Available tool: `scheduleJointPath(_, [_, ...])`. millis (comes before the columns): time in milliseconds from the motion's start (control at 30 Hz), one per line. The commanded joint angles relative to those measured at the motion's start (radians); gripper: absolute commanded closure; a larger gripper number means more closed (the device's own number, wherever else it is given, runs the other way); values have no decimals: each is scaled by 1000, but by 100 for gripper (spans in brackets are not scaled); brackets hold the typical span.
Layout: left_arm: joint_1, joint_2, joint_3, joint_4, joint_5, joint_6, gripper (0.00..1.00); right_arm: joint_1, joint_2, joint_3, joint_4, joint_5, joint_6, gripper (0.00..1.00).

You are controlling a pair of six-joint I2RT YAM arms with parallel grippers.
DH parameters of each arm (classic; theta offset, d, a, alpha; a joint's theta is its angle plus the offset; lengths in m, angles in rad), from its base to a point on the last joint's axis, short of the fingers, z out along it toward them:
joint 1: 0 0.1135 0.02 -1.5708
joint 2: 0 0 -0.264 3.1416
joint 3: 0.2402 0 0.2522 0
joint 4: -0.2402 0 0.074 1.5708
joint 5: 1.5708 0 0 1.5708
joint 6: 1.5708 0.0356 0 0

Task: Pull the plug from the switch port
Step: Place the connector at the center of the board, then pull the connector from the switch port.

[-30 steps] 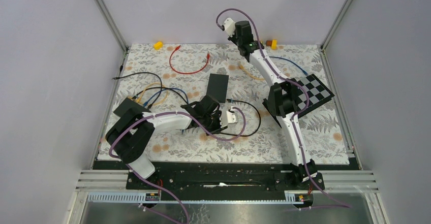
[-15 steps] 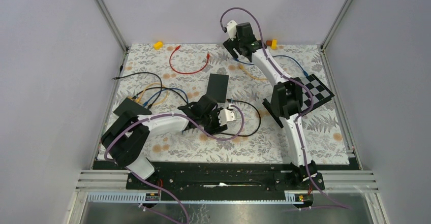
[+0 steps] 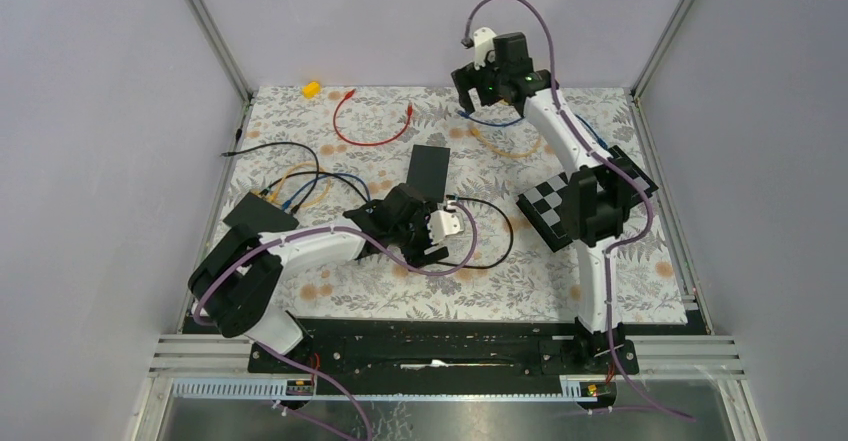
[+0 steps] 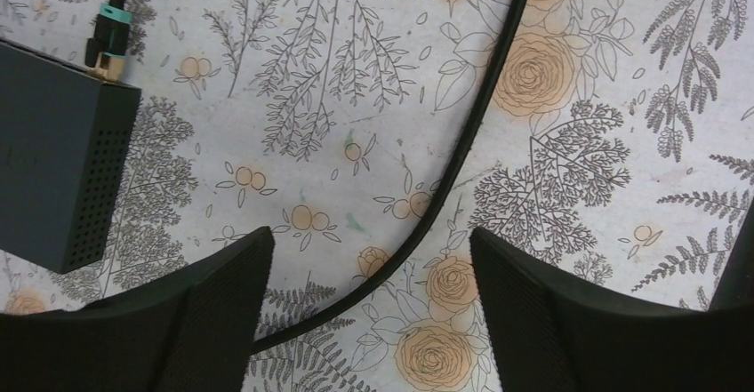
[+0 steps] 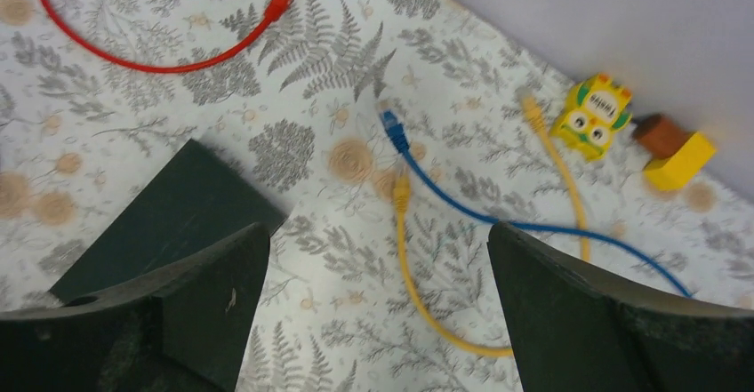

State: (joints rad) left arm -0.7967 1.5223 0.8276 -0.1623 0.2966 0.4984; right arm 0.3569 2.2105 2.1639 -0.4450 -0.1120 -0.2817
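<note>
The black switch [image 3: 430, 169] lies mid-table; its vented side [image 4: 53, 179] fills the left edge of the left wrist view. A plug [image 4: 108, 41] with a teal boot sits in the switch's port at its upper corner, and its black cable [image 4: 462, 161] curves down between my fingers. My left gripper [image 4: 369, 243] [image 3: 428, 246] is open over the mat, in front of the switch, holding nothing. Far back near the wall, my right gripper [image 5: 373, 236] [image 3: 478, 91] hangs open and empty above loose cables. A corner of the switch [image 5: 169, 223] shows by its left finger.
Loose blue cable [image 5: 389, 125], yellow cable [image 5: 400, 205] and red cable [image 5: 160, 63] lie at the back. A yellow toy [image 5: 596, 112] and a yellow block [image 5: 680, 161] sit by the wall. A second device [image 3: 262, 206] with several cables stands left; a checkerboard [image 3: 590, 191] lies right.
Both grippers have opened. The right arm has swung to the right along the back wall. The left gripper has drawn back slightly upward.
</note>
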Motion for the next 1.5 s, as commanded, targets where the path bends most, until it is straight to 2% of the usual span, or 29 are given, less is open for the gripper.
scheduleJointPath(0, [2,-57,-15,68,-30,-17,13,-67,-122,-85,-26,-196,126,0])
scheduleJointPath(133, [11,-87,-21,87,-49,-37,1,-99,-184,-204,-5,-245,121,0])
scheduleJointPath(400, [61,-146,-26,109,-51,-91,1,-158,-263,-369,46,-336,129,0])
scheduleJointPath(600, [141,-129,6,149,-41,-180,1,-170,-314,-483,72,-408,149,4])
scheduleJointPath(933, [313,4,145,159,-40,-360,1,-170,-339,-620,92,-471,133,7])
scheduleJointPath(1167, [433,166,285,138,44,-495,1,-159,-271,-645,92,-520,139,11])
scheduleJointPath(1300, [453,256,371,89,71,-550,1,-128,-220,-645,92,-536,133,13])
scheduleJointPath(1467, [453,330,403,100,77,-584,1,-95,-143,-643,107,-558,128,15])
